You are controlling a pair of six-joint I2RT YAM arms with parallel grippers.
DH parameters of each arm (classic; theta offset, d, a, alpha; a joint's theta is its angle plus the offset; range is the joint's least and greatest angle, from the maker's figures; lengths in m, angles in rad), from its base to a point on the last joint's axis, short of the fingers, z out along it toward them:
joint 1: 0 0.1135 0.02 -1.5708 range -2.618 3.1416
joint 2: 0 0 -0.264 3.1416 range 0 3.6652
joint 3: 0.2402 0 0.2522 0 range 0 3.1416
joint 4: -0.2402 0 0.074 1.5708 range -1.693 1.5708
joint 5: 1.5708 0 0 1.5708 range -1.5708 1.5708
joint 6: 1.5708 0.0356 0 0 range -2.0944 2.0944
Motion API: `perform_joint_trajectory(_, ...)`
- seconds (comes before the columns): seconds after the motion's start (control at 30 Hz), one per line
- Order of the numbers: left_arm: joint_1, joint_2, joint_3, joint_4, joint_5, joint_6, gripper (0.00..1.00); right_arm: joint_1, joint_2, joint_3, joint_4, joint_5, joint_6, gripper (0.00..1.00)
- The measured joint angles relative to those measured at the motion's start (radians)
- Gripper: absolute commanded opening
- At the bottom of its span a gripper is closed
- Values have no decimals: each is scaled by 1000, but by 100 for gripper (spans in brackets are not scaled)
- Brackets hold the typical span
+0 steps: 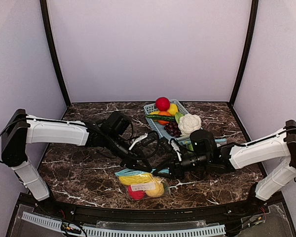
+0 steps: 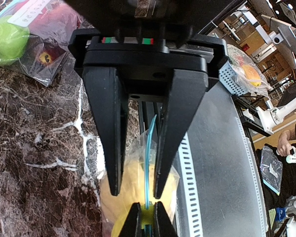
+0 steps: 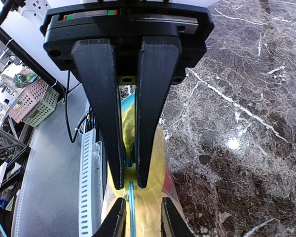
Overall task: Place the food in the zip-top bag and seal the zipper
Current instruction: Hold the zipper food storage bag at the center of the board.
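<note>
Held upright near front edge of marble table [image 1: 79,173], zip-top bag [image 1: 147,186] holds yellow fruit [image 1: 135,178] and red fruit [image 1: 134,193]. Left gripper [image 1: 147,166] pressed together on bag's blue zipper strip [image 2: 148,148]. Right gripper [image 1: 168,172] straddles same strip; not gripping yet. Farther back, blue basket [image 1: 149,106] holds red apple [image 1: 162,103], lemon [image 1: 173,109], grapes [image 1: 171,129], cauliflower [image 1: 190,123].

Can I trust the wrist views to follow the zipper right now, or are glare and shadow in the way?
Top external: even light, sharp, but the mouth of the zip-top bag is partly covered. Left wrist: blue zipper clear between dark fingers; background curved by the wide lens. Right wrist: zipper readable, one glare spot on the table.
</note>
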Motion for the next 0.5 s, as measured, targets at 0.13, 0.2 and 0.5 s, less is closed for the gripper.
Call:
perform_joint_trajectory(0.13, 0, 0, 0, 0, -8, 0, 1, 2, 0, 0, 3, -10, 2, 0)
perform_joint_trajectory(0.2, 0, 0, 0, -2, -14, 3, 1, 3, -3, 0, 4, -5, -3, 0)
perform_joint_trajectory(0.5, 3, -19, 41, -17, -47, 68, 1, 14, -108, -13, -58, 106, -35, 0)
